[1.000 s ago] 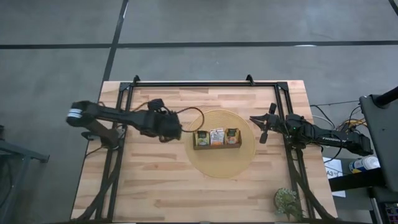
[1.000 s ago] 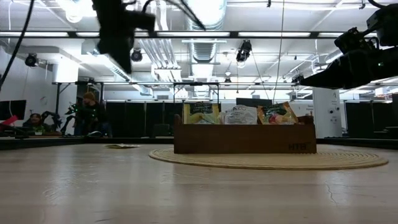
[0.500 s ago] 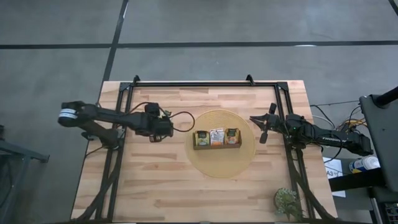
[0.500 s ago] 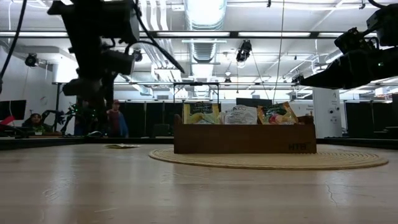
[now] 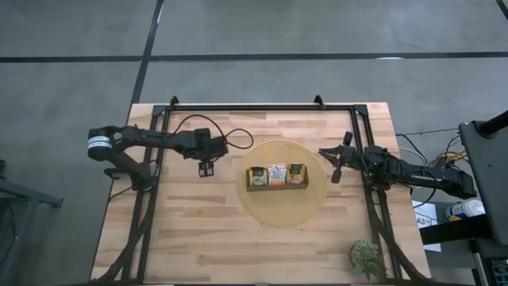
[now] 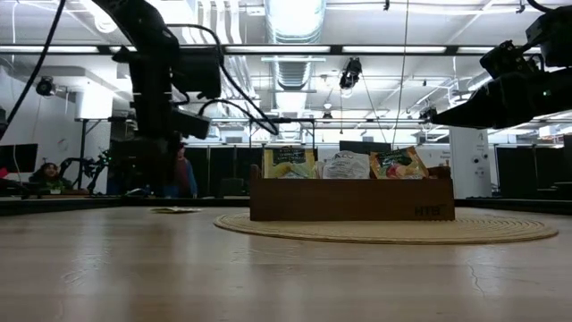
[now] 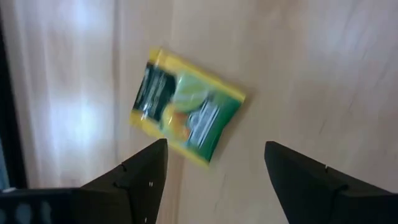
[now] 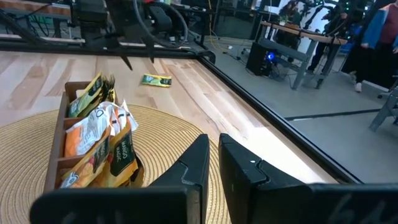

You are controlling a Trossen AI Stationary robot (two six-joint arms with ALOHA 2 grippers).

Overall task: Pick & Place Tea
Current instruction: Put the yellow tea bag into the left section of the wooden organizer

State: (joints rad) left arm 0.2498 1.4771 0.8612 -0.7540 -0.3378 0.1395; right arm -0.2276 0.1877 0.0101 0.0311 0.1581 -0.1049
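A yellow-green tea packet lies flat on the bare wood left of the mat, also seen as a packet and thin packet. My left gripper hangs open above it, pointing down, its fingers clear of the packet; in the high view the left gripper covers the packet. A brown wooden tray on a round woven mat holds several packets standing in three compartments. My right gripper waits shut beside the mat's right edge.
Black frame rails run along the table's left, right and far sides. A small plant stands at the near right corner. Bare wood lies between the mat and the near edge. People and desks show in the room beyond.
My left gripper has moved away from the tray toward the table's left edge, sunk toward the table and tipped further downward, ending over the loose packet. The packet and the tray have stayed where they were.
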